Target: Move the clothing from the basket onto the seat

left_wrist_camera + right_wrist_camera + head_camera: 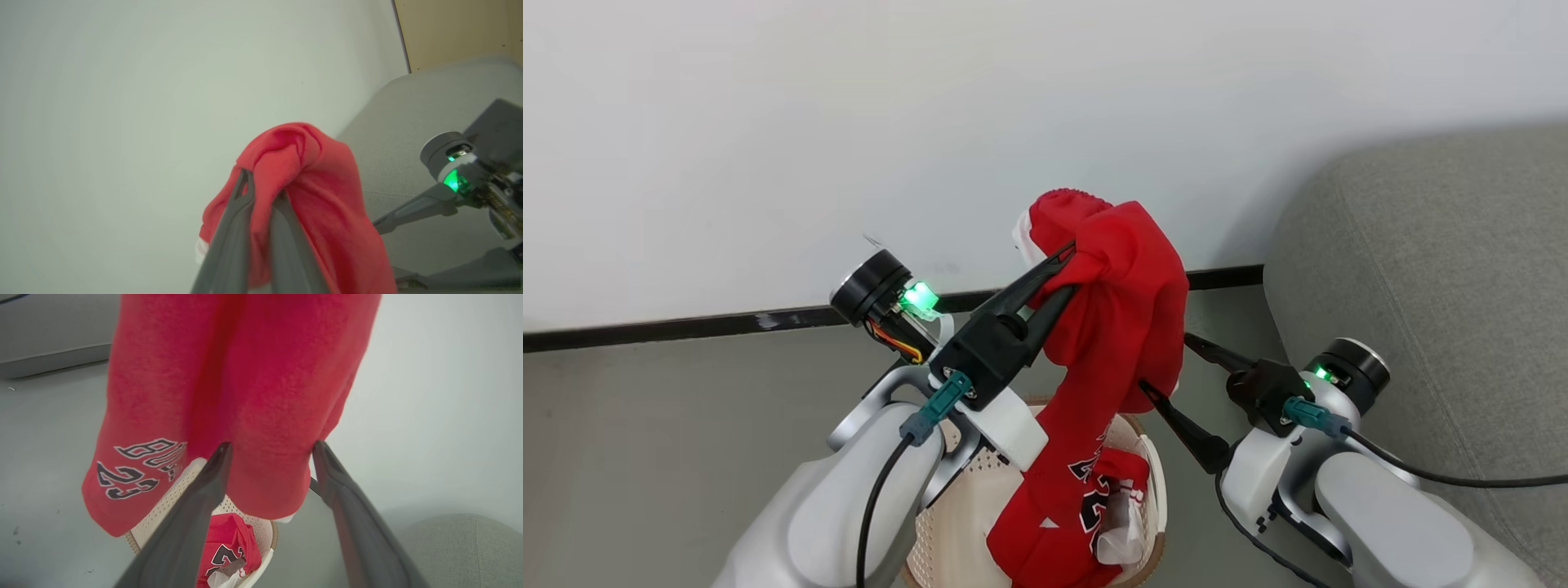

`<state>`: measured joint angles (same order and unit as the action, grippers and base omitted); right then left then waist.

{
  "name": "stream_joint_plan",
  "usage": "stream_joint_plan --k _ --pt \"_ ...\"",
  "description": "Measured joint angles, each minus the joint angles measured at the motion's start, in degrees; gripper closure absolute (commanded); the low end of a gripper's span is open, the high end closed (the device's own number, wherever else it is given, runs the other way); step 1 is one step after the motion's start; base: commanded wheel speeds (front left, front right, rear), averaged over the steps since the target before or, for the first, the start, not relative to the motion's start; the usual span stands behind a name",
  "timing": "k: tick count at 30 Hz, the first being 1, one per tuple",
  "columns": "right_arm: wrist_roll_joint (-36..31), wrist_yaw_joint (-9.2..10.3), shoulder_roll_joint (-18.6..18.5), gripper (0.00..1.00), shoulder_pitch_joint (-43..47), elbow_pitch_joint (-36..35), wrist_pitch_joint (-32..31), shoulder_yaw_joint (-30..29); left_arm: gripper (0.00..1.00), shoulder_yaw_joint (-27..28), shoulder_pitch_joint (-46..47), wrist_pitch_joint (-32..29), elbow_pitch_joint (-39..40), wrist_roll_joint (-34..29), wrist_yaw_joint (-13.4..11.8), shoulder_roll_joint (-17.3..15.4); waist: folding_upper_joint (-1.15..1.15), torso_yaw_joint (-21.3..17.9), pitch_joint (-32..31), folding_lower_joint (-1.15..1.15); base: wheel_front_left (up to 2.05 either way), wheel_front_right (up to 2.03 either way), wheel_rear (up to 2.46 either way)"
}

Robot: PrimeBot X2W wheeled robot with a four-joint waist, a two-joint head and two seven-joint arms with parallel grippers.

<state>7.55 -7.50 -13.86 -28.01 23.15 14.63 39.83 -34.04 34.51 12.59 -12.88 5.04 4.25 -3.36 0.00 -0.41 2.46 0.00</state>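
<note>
**Silver-grey arms, black claws**

Smooth silver-grey forearm shells (pixel 825 523) meet white wrist blocks (pixel 1013 425). The left gripper (pixel 1072 265) and right gripper (pixel 1166 361) have long, tapering dark fingers (pixel 1033 279). Teal plugs (pixel 935 404) feed black cables (pixel 870 506); green lights (pixel 920 298) glow beside black cylindrical caps (pixel 870 282).

Bright, even, diffuse indoor light across the white wall (pixel 768 122). Soft grey shadow on it beside the seat (pixel 1437 269). Crisp in the head view; softer and slightly washed out in the left wrist view. Close-up blur on the clothing (pixel 245 375) and the fingers (pixel 192 522) of the right hand (pixel 271 446). Small green glow from wrist lights (pixel 920 297).
</note>
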Motion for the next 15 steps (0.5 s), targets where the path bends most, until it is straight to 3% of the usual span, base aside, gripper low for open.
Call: stream_joint_plan --k 15 --pt "1.1 0.00 3.9 0.00 -2.9 5.6 0.0 2.3 1.00 -3.0 -1.2 -2.5 1.4 2.8 0.5 0.7 0.00 3.8 -3.7 0.00 0.00 0.00 0.00"
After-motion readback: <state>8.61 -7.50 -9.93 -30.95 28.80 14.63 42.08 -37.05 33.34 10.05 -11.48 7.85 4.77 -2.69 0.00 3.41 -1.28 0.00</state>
